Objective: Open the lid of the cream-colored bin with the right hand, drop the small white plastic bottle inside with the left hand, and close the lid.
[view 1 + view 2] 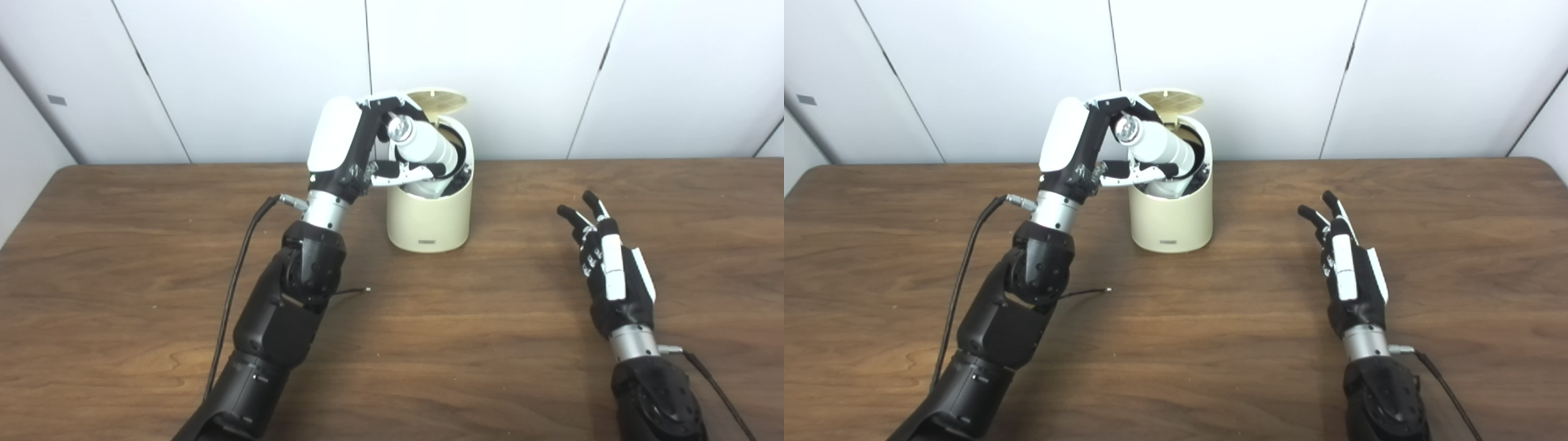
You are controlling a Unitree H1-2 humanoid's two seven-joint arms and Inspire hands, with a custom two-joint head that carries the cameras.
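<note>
1. Nearest to me, my right hand (612, 269) rests low over the wooden table (490, 343), well to the right of the bin, its fingers (576, 215) spread apart and holding nothing.
2. My left hand (361, 147) is raised beside the bin's left rim, with the forearm rising from the bottom left.
3. That hand's fingers are clamped around the small white bottle (425, 147), thumb (404, 173) underneath.
4. I see the bottle tilted, its shiny end (399, 128) pointing up and left, its lower end already inside the bin's mouth.
5. I see the cream-colored bin (430, 220) standing upright near the table's far edge, close to the white wall panels (245, 73).
6. Its lid (437, 101) is swung up and back behind the opening.
7. A black cable (236, 275) runs along my left arm.
</note>
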